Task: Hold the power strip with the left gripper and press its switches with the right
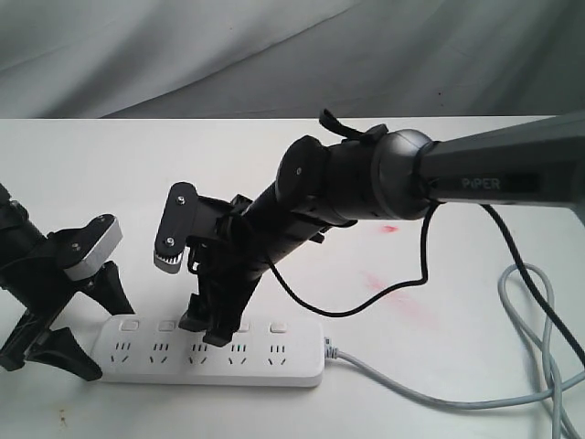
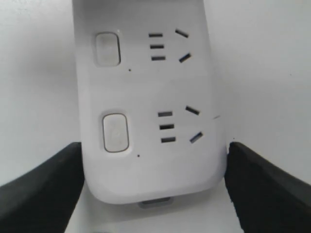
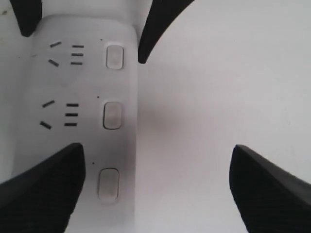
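The white power strip (image 1: pixel 283 361) lies flat near the table's front edge, its grey cord (image 1: pixel 439 398) leaving to the right. My left gripper (image 1: pixel 102 338) straddles the strip's left end, and its black fingers (image 2: pixel 43 189) sit against both long sides of the strip (image 2: pixel 146 87). My right gripper (image 1: pixel 206 331) points down at the middle of the strip and covers the third switch there. Its jaws stand wide apart (image 3: pixel 155 194), with one finger (image 3: pixel 43 189) over the strip (image 3: pixel 87 82) beside a switch (image 3: pixel 108 184). The other switches (image 1: pixel 166 325) show; whether a fingertip presses one I cannot tell.
The grey cord loops on the table at the right (image 1: pixel 539 302). A thin black cable (image 1: pixel 366 306) hangs from the right arm down to the tabletop. Faint red stains (image 1: pixel 393 293) mark the white table (image 1: pixel 110 165). Grey cloth (image 1: pixel 274 46) hangs behind.
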`<state>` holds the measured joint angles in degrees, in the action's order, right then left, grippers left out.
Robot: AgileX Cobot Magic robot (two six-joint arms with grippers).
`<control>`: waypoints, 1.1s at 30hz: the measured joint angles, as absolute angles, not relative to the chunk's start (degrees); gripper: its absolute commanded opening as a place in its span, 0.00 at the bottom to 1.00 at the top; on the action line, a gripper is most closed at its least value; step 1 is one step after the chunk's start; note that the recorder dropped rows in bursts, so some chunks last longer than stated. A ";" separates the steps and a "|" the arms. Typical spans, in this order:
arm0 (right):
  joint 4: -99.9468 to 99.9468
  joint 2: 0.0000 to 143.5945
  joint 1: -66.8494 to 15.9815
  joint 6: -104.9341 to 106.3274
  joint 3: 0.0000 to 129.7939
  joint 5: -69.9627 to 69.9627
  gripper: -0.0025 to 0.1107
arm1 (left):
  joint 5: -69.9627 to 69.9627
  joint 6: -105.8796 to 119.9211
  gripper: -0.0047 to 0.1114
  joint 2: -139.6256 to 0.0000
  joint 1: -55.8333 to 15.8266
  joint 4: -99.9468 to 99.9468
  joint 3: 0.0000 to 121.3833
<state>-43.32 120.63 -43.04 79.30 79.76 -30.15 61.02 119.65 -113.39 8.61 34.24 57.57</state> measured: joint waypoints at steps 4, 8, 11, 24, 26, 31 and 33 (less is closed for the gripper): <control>-43.93 120.63 -43.04 79.94 79.08 -27.25 0.68 | 61.02 119.65 0.40 -113.39 8.61 34.24 57.57; -44.21 121.40 -43.04 79.94 78.85 -26.39 0.68 | 61.02 119.65 0.40 -113.39 8.61 34.24 57.57; -44.73 122.11 -43.04 79.94 78.52 -26.15 0.68 | 61.02 119.65 0.40 -113.39 8.61 34.24 57.57; -40.45 122.22 -43.04 77.02 78.49 -25.32 0.68 | 61.02 119.65 0.40 -113.39 8.61 34.24 57.57; -40.68 122.85 -43.04 76.70 78.84 -25.32 0.68 | 61.02 119.65 0.40 -113.39 8.61 34.24 57.57; -40.29 123.15 -43.04 75.41 78.94 -25.15 0.68 | 61.02 119.65 0.40 -113.39 8.61 34.24 57.57; -39.54 123.15 -43.04 74.42 79.08 -25.15 0.68 | 61.02 119.65 0.40 -113.39 8.61 34.35 57.57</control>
<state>-39.54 123.15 -43.04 74.42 79.08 -25.15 61.02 119.65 -113.39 8.61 34.35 57.57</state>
